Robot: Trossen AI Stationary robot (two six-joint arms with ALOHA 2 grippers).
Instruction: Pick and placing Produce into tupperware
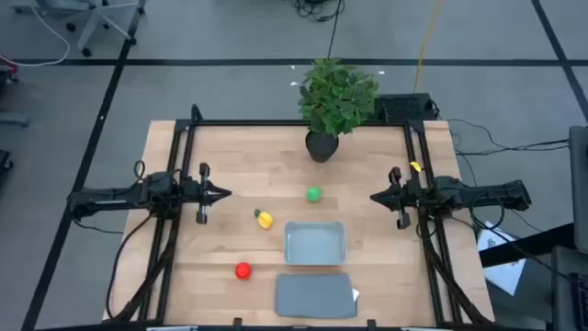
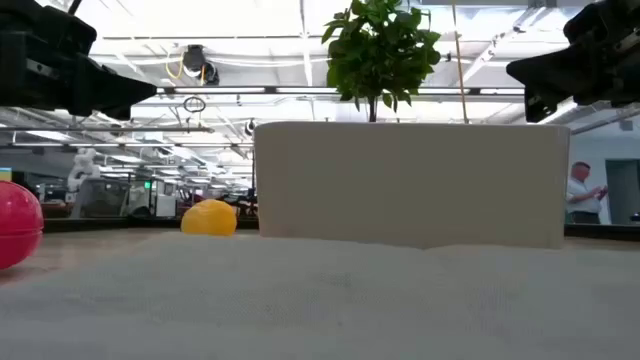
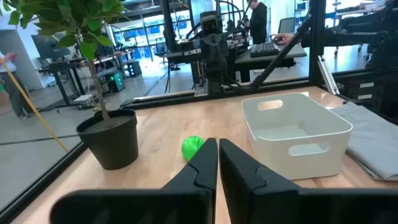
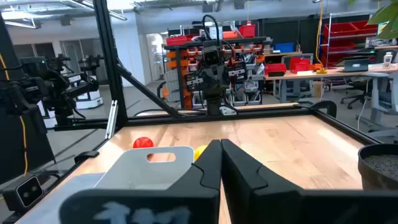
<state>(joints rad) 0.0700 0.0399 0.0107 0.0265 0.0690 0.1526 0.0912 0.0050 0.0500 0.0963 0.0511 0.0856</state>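
The round green fruit (image 1: 314,194) lies mid-table between both grippers and shows in the left wrist view (image 3: 193,147). The yellow fruit with a green tip (image 1: 265,219) (image 2: 210,218) rests left of the tub. The red fruit (image 1: 243,270) (image 2: 15,232) sits near the table's near edge. The opaque tub (image 1: 314,244) (image 3: 295,134) (image 4: 149,165) stands empty, near of centre. My left gripper (image 1: 220,194) (image 3: 218,144) hovers shut at the table's left. My right gripper (image 1: 375,197) (image 4: 221,144) hovers shut at the right. The two grippers point at each other.
A potted leafy plant (image 1: 335,101) (image 3: 109,137) stands at the far edge, centre. The folded grey cloth (image 1: 315,296) lies at the near edge, just in front of the tub. Black frame rails (image 1: 175,184) run along the table's left and right sides.
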